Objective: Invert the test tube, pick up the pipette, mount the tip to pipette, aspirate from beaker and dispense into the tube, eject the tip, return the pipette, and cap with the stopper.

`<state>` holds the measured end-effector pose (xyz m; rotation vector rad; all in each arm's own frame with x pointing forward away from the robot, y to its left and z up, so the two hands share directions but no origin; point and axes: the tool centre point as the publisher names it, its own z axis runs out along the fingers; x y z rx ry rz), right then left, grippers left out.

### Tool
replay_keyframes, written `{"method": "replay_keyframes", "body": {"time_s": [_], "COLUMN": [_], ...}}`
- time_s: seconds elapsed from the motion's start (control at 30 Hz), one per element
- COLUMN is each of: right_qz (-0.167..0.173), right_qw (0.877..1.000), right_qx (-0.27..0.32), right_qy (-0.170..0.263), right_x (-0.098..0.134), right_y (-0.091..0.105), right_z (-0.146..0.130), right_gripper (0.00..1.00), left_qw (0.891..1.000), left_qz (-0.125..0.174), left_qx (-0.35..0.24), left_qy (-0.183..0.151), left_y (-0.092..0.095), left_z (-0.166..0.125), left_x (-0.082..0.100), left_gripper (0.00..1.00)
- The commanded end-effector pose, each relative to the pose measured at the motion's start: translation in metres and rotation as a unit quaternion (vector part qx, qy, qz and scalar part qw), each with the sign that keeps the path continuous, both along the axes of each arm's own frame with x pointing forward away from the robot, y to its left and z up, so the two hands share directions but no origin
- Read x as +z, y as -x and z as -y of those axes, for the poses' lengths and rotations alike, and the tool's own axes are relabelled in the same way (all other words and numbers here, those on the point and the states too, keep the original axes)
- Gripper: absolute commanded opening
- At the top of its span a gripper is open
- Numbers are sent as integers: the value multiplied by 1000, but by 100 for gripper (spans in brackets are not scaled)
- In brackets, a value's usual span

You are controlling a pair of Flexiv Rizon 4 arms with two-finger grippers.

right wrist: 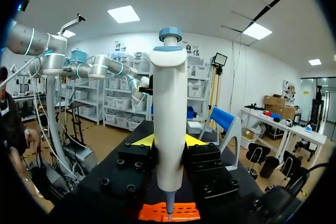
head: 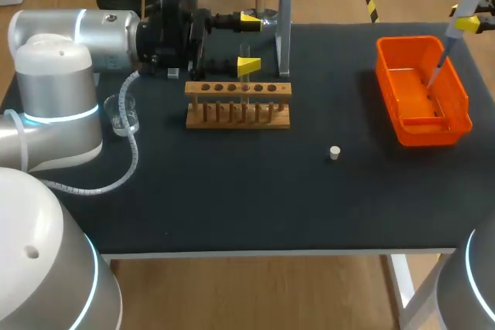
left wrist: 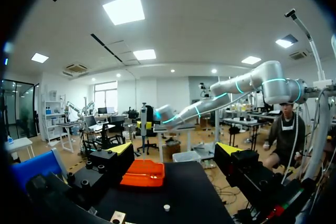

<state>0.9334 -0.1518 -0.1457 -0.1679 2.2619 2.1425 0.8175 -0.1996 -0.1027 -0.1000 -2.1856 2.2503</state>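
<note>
Pipette (right wrist: 169, 119), white-bodied with a blue cap and tapering to a thin point, was held upright, gripped by the right jaws above the orange bin (head: 433, 133) at the dark surface's (head: 232, 191) right. Left jaws stood wide open at the wooden rack (head: 238, 90).

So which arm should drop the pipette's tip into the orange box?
The right one. Its gripper holds the pipette, whose thin end hangs right over the orange box. The left gripper is open and far off, by the wooden rack.
</note>
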Motion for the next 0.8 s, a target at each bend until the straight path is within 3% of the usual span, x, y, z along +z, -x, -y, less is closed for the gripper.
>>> {"method": "replay_keyframes", "body": {"time_s": [0.03, 0.63, 0.8], "right_qz": [2, 1, 1], "right_qw": [1000, 1000, 1000], "right_qx": [-6, -10, -10], "right_qy": [2, -5, -5], "right_x": [4, 6, 6], "right_y": [2, 2, 2], "right_z": [-2, -2, -2], "right_gripper": [0, 0, 0], "left_qw": [1000, 1000, 1000], "left_qz": [1, 1, 7], "left_qx": [-1, -1, -3], "left_qy": [0, 0, 15], "left_y": [-1, -1, -22], "left_z": [0, 0, 37], "left_x": [-1, -1, 12], "left_gripper": [100, 100, 100]}}
